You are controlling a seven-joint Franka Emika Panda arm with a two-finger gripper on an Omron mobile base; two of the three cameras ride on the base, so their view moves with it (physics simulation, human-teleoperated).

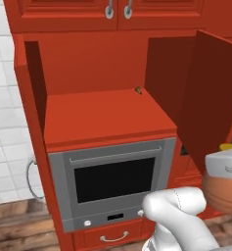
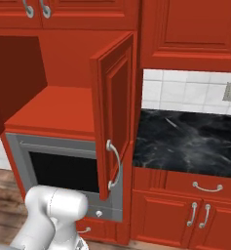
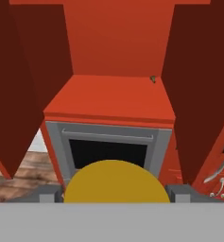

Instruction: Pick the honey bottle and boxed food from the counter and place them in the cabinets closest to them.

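My gripper [image 3: 113,194] is shut on the honey bottle [image 3: 112,182]. Its round yellow end sits between the two finger tips [image 3: 47,194] in the hand view. In the left base view the bottle's orange-brown body [image 1: 222,193] hangs at the right edge, below and in front of the open cabinet. The cabinet's red shelf [image 1: 103,115] lies straight ahead of the hand, bare except for a tiny olive speck [image 1: 138,90] at its back right. Both cabinet doors stand wide open. The black marble counter [image 2: 185,141] lies to the right. The boxed food is out of view.
A grey built-in oven [image 1: 112,184] sits directly under the shelf. The right cabinet door [image 2: 113,112] juts out towards me with its silver handle. Shut red cabinets [image 2: 190,29] hang above, and drawers [image 2: 204,188] sit under the counter.
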